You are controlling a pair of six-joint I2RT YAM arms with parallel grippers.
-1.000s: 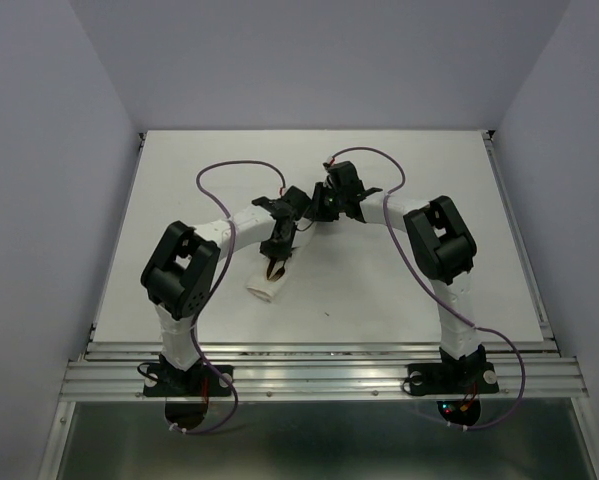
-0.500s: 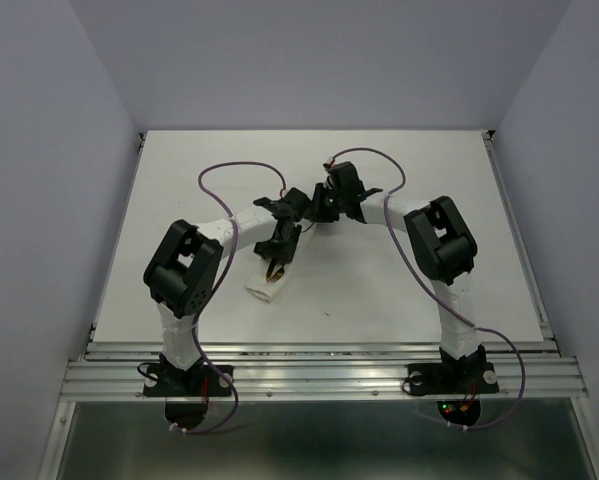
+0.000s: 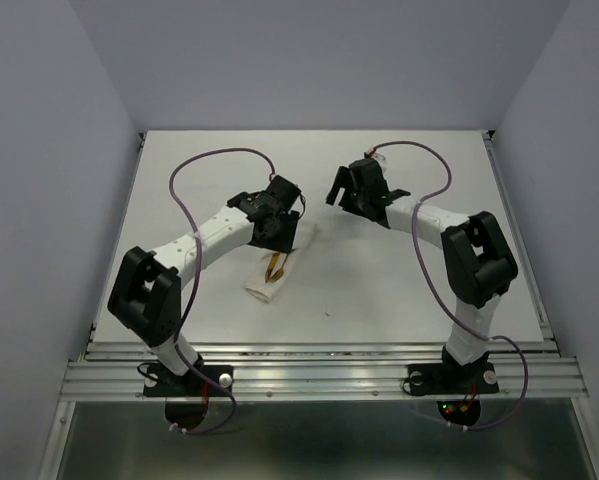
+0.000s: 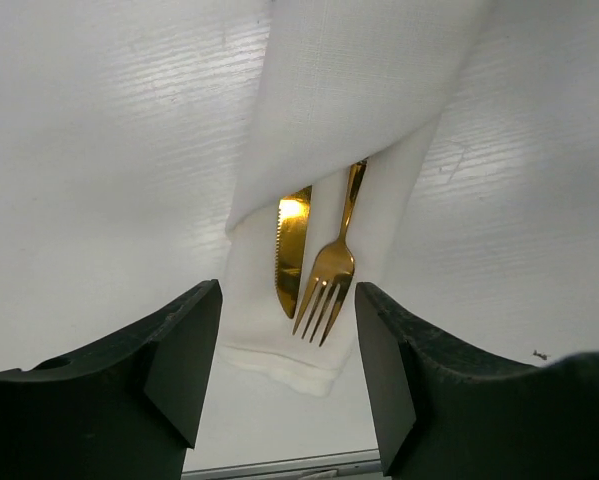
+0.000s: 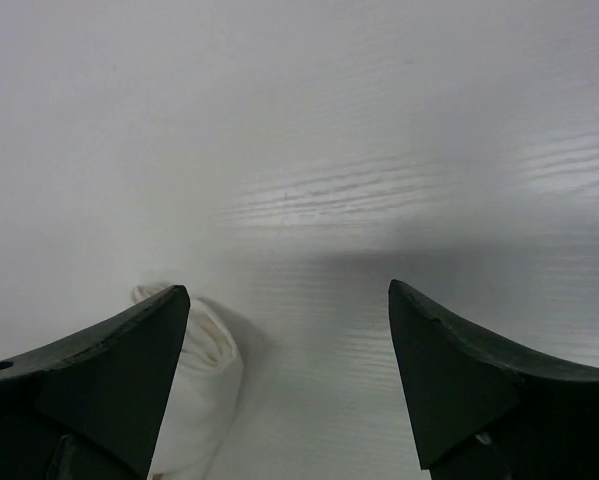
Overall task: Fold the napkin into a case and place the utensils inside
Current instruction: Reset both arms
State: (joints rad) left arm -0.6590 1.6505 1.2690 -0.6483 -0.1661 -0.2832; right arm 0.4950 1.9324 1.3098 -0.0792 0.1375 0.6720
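Observation:
The white napkin (image 3: pixel 291 252) lies folded into a long narrow case (image 4: pixel 351 90) running diagonally at the table's middle. Two gold-coloured utensils, a knife (image 4: pixel 292 248) and a fork (image 4: pixel 329 278), stick out of its fold with blade tip and tines resting on the cloth's lower flap. My left gripper (image 3: pixel 282 226) hovers over the case's far half, open, with nothing between its fingers (image 4: pixel 184 365). My right gripper (image 3: pixel 337 190) hangs open to the right of the case's far end (image 5: pixel 201 385), apart from it and holding nothing.
Purple cables (image 3: pixel 204 165) loop over the white table (image 3: pixel 419 290) behind each arm. A metal rail (image 3: pixel 319 350) runs along the near edge. A small dark speck (image 3: pixel 327 314) lies near the front.
Both grippers have opened. The right gripper let go at the case's far end and drew back to the right. The left gripper lifted off the case's far half.

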